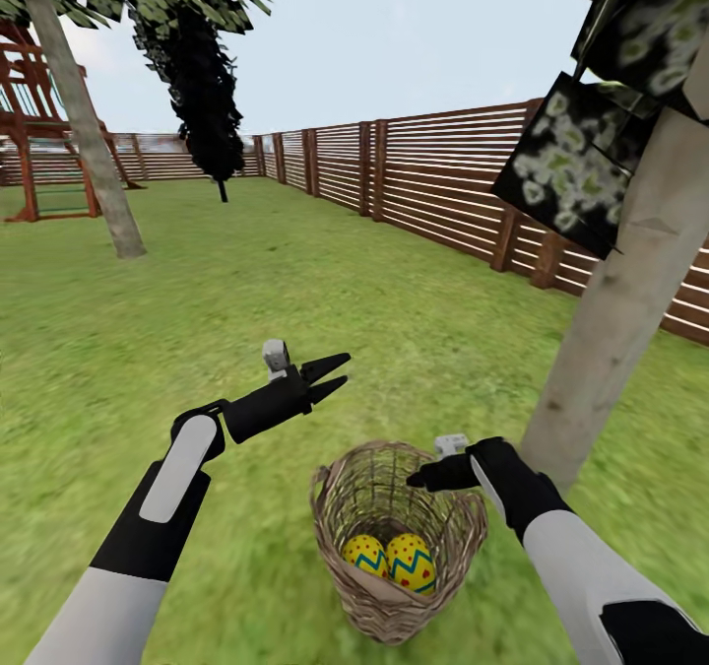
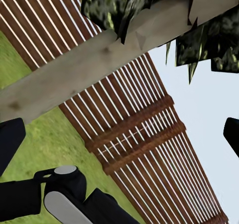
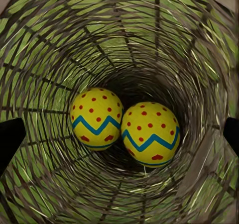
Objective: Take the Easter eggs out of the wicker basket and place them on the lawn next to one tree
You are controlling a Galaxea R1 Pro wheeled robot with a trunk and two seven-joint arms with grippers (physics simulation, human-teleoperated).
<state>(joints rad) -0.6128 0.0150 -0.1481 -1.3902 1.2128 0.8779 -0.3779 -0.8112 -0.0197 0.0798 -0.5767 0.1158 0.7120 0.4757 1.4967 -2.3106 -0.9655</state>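
The wicker basket [image 1: 335, 507] stands on the lawn [image 1: 197, 300] just in front of me, beside a pale tree trunk [image 1: 620, 300]. Two yellow Easter eggs [image 1: 365, 554] [image 1: 412, 562] with blue zigzags and red dots lie side by side at its bottom. My right gripper [image 1: 421, 478] hovers open over the basket's mouth and looks straight down at the eggs [image 3: 97, 117] [image 3: 149, 133] inside the woven wall [image 3: 59, 45]. My left gripper [image 1: 330, 374] is open and empty, held in the air to the left above the basket.
A brown slat fence [image 1: 443, 172] runs along the right and back. The left wrist view shows the nearby trunk [image 2: 99, 59] and the fence [image 2: 144, 134]. Another pale trunk [image 1: 84, 113], a black conifer [image 1: 207, 84] and a red playhouse [image 1: 39, 123] stand further off to the left.
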